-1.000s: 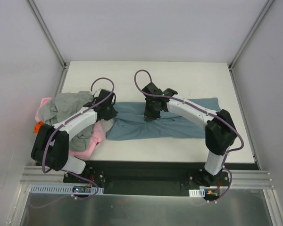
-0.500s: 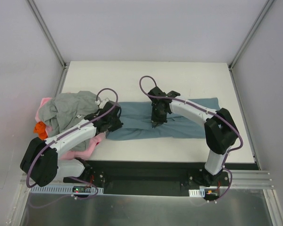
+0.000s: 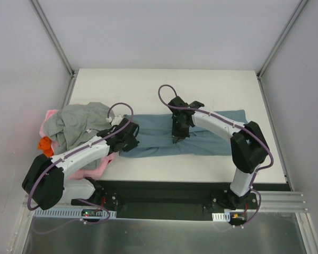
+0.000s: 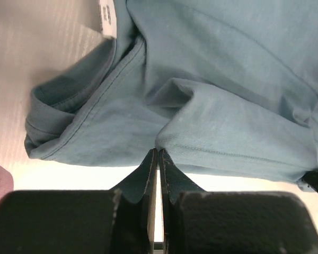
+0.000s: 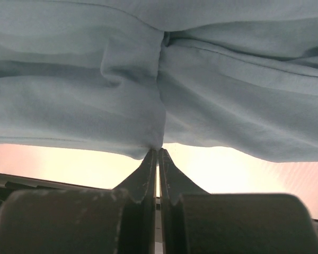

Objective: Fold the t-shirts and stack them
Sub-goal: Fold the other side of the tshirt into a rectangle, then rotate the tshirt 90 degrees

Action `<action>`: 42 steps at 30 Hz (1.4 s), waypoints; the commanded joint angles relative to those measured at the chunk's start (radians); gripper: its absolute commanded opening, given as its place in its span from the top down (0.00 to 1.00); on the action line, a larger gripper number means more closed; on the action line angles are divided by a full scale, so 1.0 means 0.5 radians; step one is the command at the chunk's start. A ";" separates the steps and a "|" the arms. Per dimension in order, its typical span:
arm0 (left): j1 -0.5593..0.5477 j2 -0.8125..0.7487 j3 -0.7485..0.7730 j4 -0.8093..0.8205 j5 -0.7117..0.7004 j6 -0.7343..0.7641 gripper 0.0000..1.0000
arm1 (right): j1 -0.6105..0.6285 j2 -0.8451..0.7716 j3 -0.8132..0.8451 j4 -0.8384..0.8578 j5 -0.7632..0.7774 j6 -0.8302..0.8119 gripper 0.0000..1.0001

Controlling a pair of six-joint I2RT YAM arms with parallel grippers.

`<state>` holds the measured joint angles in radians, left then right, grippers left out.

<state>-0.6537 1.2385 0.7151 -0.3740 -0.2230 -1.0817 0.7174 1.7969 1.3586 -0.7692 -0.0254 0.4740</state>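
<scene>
The blue t-shirt (image 3: 206, 138) lies on the counter (image 3: 201, 90), its long axis running 9 to 3 o'clock. The left pincer (image 3: 128, 138) clamps its near hem at the 9 o'clock end, and the right pincer (image 3: 177, 136) clamps the hem mid-length.

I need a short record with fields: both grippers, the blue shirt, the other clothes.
left gripper: shut on the blue t-shirt, near edge, at its collar end
right gripper: shut on a fold at its near edge
blue t-shirt: bunched lengthwise across the table
clothes pile: grey, pink, orange, at the table's left edge
</scene>
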 commanded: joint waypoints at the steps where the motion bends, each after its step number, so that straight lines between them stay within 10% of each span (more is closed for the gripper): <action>1: 0.022 0.014 0.165 -0.077 -0.165 0.043 1.00 | -0.020 -0.020 0.154 -0.060 0.011 -0.067 0.99; 18: 0.188 0.570 0.484 0.006 -0.238 0.286 1.00 | -0.128 0.446 0.430 0.026 -0.004 -0.258 0.99; 22: 0.212 0.524 0.441 0.003 -0.229 0.341 1.00 | -0.140 0.404 0.440 -0.001 -0.145 -0.307 0.62; 27: 0.218 0.260 0.564 -0.083 -0.067 0.565 0.31 | -0.220 0.064 0.544 -0.192 -0.280 -0.408 0.30; 35: 0.090 0.042 0.736 -0.117 0.057 0.136 0.02 | -0.866 -0.452 0.320 -0.327 -0.308 -0.521 0.11; 42: -0.070 0.330 0.907 -0.413 -0.075 -1.016 0.01 | -1.177 -0.492 0.225 -0.128 -0.269 -1.217 0.04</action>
<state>-0.6830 1.2945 1.0801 -0.4194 -0.2199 -1.2285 0.1226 1.5356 1.4967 -0.8551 -0.1684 0.1154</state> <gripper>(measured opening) 0.992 0.965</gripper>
